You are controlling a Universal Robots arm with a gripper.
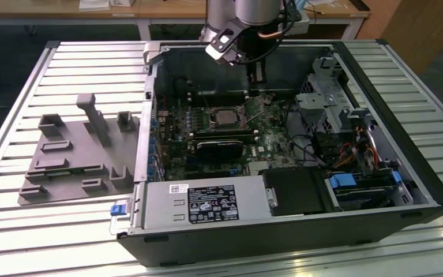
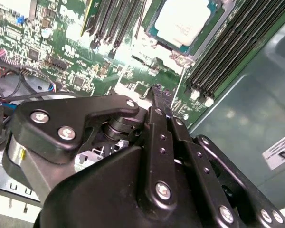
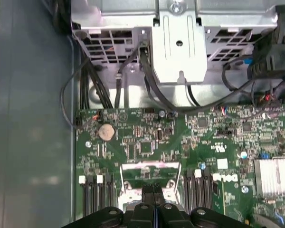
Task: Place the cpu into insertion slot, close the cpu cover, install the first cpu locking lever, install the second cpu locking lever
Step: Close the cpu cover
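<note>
One cpu (image 2: 184, 20) lies flat in the one insertion slot (image 2: 154, 34) — silver top showing. One gripper (image 3: 154, 192), its fingers pressed together with nothing visibly between them, has its tip just beside that slot — clear of the cpu

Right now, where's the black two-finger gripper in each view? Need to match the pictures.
Exterior view: black two-finger gripper, tips just to the exterior view's right of the silver-grey square cpu.
Second wrist view: gripper in the foreground, tips near the cpu.
First wrist view: gripper between black memory slots.
Shared landmark: green circuit board.
</note>
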